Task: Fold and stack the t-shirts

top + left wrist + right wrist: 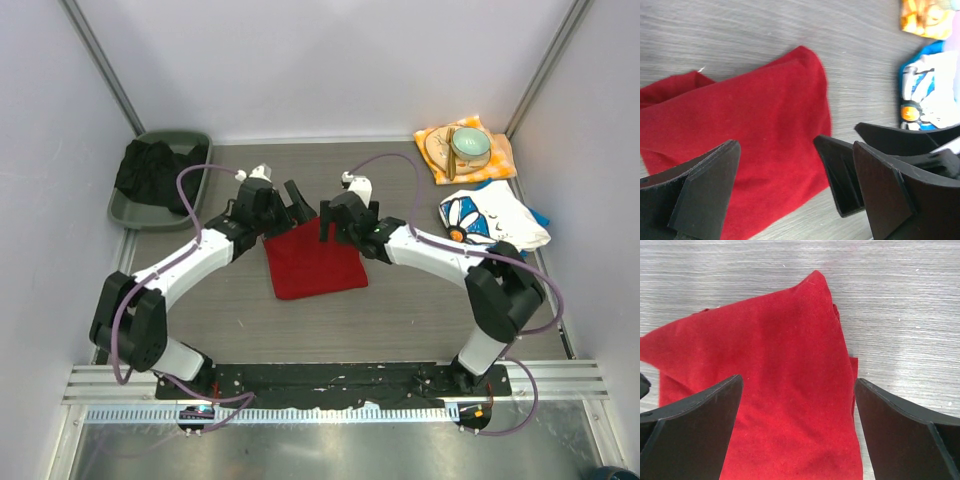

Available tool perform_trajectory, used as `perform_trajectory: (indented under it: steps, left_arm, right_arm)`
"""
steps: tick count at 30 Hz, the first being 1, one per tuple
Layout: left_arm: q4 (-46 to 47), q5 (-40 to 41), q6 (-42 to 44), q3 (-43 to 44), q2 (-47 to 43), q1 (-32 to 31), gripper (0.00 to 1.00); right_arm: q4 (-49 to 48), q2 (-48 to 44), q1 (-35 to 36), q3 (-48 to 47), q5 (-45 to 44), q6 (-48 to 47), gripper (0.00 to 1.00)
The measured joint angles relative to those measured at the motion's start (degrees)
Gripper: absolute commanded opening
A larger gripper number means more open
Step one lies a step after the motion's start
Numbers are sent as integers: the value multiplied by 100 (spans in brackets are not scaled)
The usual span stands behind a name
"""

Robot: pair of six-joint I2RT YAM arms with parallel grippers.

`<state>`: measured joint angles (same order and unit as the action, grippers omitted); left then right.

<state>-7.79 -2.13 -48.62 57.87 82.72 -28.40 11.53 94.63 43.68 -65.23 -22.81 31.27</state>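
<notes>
The red t-shirt [315, 262] lies folded into a rough square at the table's middle, and it also fills the left wrist view [750, 130] and the right wrist view [790, 390]. My left gripper [288, 210] [796, 147] hovers open over its far left corner, nothing between the fingers. Just beside it, my right gripper [328, 226] [799, 382] is open above the shirt's far edge; one of its fingers [840, 175] shows in the left wrist view. The white daisy-print t-shirt [490, 218] [935, 95], with blue cloth showing, lies crumpled at the right.
An orange-yellow cloth [440, 140] [925, 17] carrying a bowl [469, 146] sits at the far right corner. A grey-green bin [185, 136] holding dark cloth [152, 172] stands at the far left. Walls enclose the table on three sides.
</notes>
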Motion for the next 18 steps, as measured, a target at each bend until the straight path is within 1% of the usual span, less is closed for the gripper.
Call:
perform_trajectory:
  steps: [6,12,18]
  left_arm:
    - [-57,48,98,-46,643,195,100]
    - [122,61,111,-319,1119,358,100]
    - [350,52,116,-361,1399,507,100]
  right_arm:
    - [-83,566,-76,-186,31,-42,100]
    - [-212,826,-181,-197,68,-101,100]
    - [-299,892,-229,-92,22,-155,100]
